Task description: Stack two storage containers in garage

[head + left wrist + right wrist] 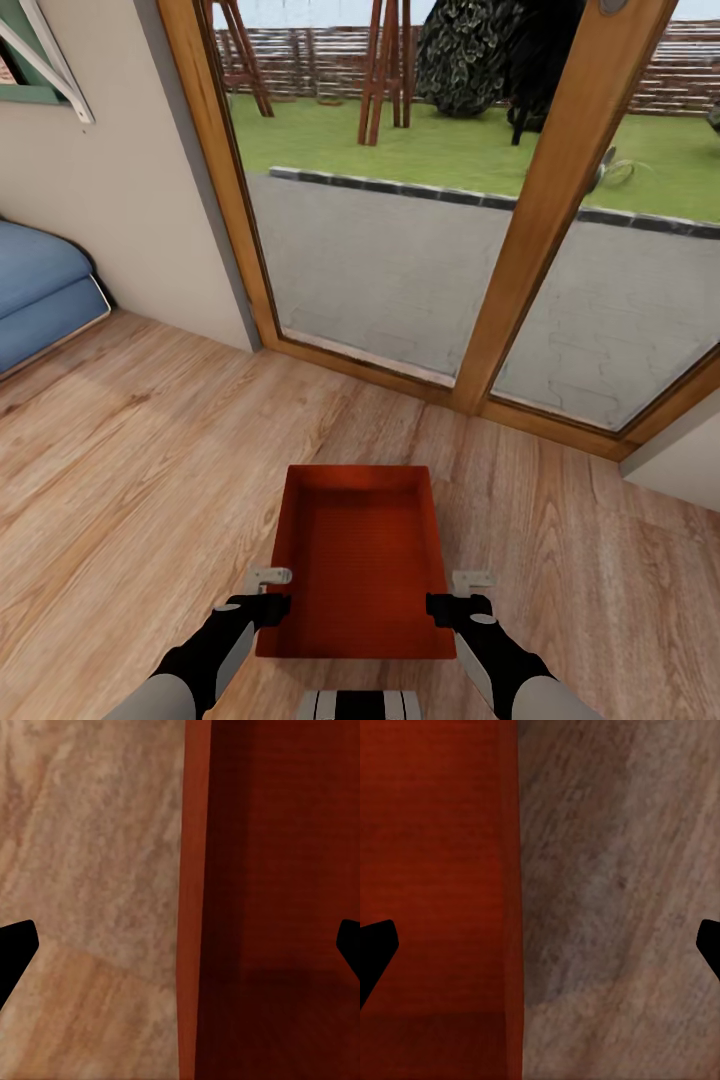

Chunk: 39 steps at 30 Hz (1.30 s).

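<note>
Light wood plank floor runs to glass doors. One storage container sits near the robot, left gripper and right gripper spread wide astride its side walls. Probably light and stiff; grip the rims.

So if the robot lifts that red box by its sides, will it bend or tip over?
Probably not much. The storage container looks like stiff plastic with straight walls, so it should keep its shape. It looks empty, so likely light. With the left gripper and right gripper on opposite walls, it should stay level.
</note>
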{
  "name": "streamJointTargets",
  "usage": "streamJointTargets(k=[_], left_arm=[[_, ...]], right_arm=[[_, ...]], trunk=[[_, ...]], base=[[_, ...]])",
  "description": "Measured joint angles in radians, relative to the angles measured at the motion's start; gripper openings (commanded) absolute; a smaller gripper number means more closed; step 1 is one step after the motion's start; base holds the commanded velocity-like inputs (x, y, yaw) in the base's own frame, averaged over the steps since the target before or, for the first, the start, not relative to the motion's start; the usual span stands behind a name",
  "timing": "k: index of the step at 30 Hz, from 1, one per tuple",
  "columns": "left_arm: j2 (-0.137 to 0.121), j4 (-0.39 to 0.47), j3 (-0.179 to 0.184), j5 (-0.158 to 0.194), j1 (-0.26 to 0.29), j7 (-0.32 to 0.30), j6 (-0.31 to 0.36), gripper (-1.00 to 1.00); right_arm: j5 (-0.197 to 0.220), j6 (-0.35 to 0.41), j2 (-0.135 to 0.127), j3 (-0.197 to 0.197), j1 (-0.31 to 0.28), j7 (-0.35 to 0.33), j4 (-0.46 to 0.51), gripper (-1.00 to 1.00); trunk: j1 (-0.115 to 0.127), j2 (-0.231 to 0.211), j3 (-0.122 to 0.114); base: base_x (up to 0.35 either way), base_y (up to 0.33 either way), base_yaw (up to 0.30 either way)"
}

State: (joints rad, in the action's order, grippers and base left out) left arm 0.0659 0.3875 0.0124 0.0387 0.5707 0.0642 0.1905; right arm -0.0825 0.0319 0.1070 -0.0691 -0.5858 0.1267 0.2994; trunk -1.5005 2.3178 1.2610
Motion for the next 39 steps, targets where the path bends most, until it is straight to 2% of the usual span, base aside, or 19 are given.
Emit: streamJointTargets(k=[5,39], left_arm=[[0.000,0.000,0.000,0.002,0.000,0.001,0.000,1.00],[0.000,-0.003,0.001,0.000,0.000,0.001,-0.002,1.00]], right_arm=[[-0.001,0.000,0.001,0.000,0.000,0.000,0.000,1.00],[0.001,0.000,0.007,0.001,0.000,-0.008,0.000,1.00]], trunk=[[-0.019,0.035,0.016],[-0.019,0.035,0.016]], base=[[0.000,0.000,0.000],[0.000,0.000,0.000]])
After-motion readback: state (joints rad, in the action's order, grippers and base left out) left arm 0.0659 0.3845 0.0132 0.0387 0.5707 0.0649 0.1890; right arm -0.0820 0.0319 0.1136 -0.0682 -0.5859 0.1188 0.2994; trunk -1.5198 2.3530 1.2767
